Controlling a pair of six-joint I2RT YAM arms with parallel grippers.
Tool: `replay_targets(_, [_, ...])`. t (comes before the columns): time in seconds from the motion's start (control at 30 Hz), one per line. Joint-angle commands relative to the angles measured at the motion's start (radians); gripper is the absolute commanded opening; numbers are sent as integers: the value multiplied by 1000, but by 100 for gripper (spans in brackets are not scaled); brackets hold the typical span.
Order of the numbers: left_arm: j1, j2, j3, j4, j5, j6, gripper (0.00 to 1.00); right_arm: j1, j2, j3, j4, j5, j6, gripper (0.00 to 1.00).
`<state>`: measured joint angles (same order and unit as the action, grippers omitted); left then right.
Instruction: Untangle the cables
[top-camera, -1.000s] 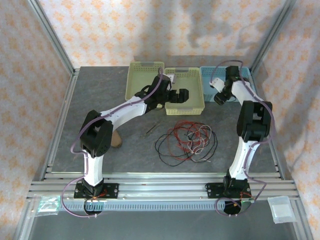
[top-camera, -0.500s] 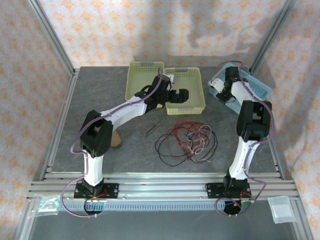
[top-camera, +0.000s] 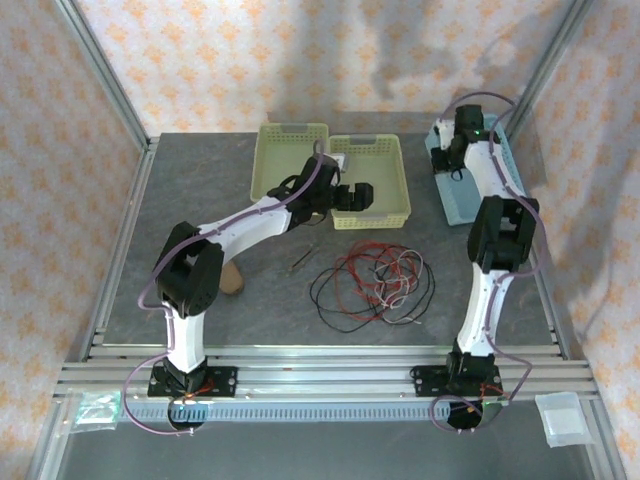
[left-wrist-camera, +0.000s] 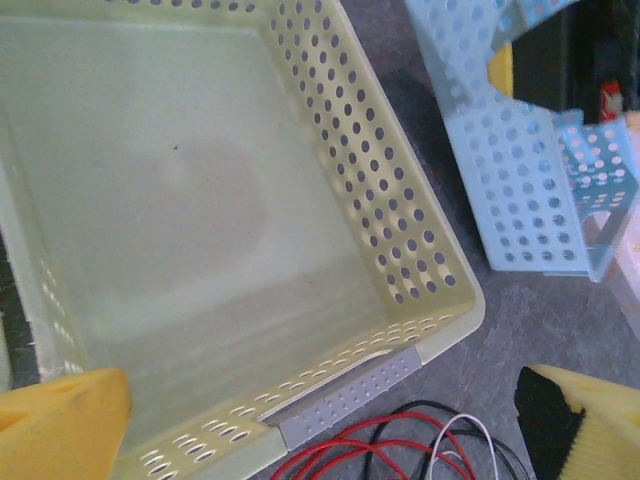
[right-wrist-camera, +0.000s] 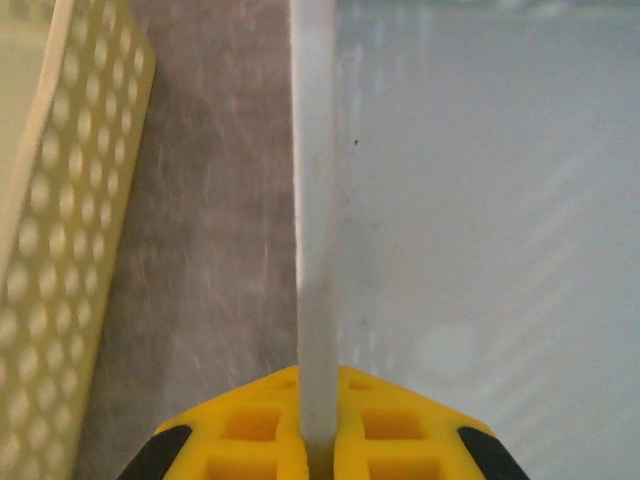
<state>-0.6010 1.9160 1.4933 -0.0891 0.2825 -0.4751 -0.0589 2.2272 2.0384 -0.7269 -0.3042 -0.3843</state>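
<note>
Thin, flexible red, black and whitish-grey cables (top-camera: 372, 280): one loose heap of overlapping loops on the grey table top (top-camera: 200, 200). No strand is drawn out and nothing touches them. The heap looks the same as a second ago.

Short dark stick (top-camera: 300, 262): just left of the heap, lying apart from it.

Perforated yellow-green plastic basket (top-camera: 385, 160): just beyond the heap, empty. The left wrist view shows its near rim with the cables directly below it. A second basket of the same kind (top-camera: 285, 160) sits beyond the heap and further left.

Left gripper (top-camera: 355, 195): hangs over the near rim of the first basket, fingers spread wide, holding nothing. No change here.

Right gripper (right-wrist-camera: 318, 440): the change is here. A second ago its fingers stood apart; now they are pinched together on the thin side wall of the perforated pale-blue plastic basket (top-camera: 462, 200). That basket earlier lay square against the yellow-green one. It is now swung away, beyond the heap and to its right, with bare table between the two baskets.

Judgement: this is container arrangement only. The untangling itself is not yet begun.
</note>
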Motion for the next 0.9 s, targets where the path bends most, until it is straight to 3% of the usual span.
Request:
replay_targets(0.0, [20,-77,-24,8,-44,-10,99,18,126,121,-169,-97,279,0])
replay_targets(0.2, [54,-124,-69,8,-57,-7,99,90,174,153,-177,-110,414,0])
replay_targets(0.37, [63,-139,-101,18,-57,-17,99,170,144,142,-119,-123,463,19])
replay_targets(0.53, [62,-143,-123,35,-55,-28,99,177,101,118,-14,-227,541,24])
replay_targets(0.7, [63,-150,-121,13,-95,-8,100,177,75,165,-46,-68,516,29])
replay_targets(0.87, [84,-173,-111,-24,-137,22,99,175,-51,56,29,-73,477,47])
